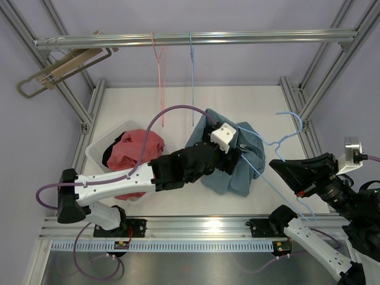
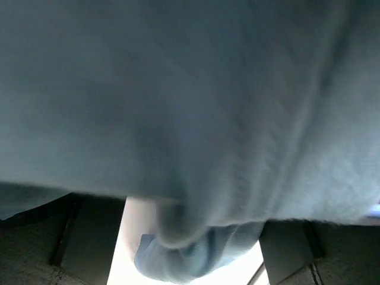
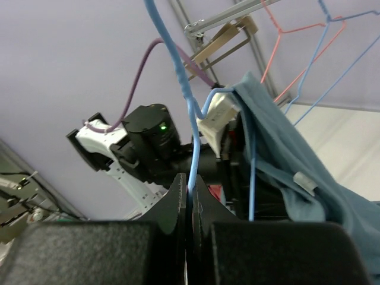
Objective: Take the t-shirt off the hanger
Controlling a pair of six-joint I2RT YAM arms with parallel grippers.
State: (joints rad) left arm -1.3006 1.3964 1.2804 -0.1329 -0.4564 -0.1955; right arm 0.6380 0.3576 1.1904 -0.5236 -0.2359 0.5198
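**Top external.** The blue t-shirt (image 1: 228, 172) hangs bunched over mid-table (image 1: 249, 104), threaded on the light-blue hanger (image 1: 279, 142). The hanger's long axis runs diagonally from near right to far left, and its hook turns to the far right. The right gripper (image 1: 301, 193) clamps the near-right end of the wire. The left gripper (image 1: 233, 153) is buried in the shirt. To the left, a white basket (image 1: 95, 148) holds a red garment (image 1: 133, 151). The overhead rail (image 1: 237, 38) carries a pink hanger (image 1: 159, 59), a spare blue hanger (image 1: 191, 65) and a wooden hanger (image 1: 62, 68).

**Left wrist.** Shirt cloth blocks nearly the whole view. The fingers (image 2: 89, 243) stand wide apart, with a fold sagging between them and nothing seen pinched.

**Right wrist.** The fingers (image 3: 172, 202) are pressed together on the hanger wire, which rises steeply. The shirt drapes at right.
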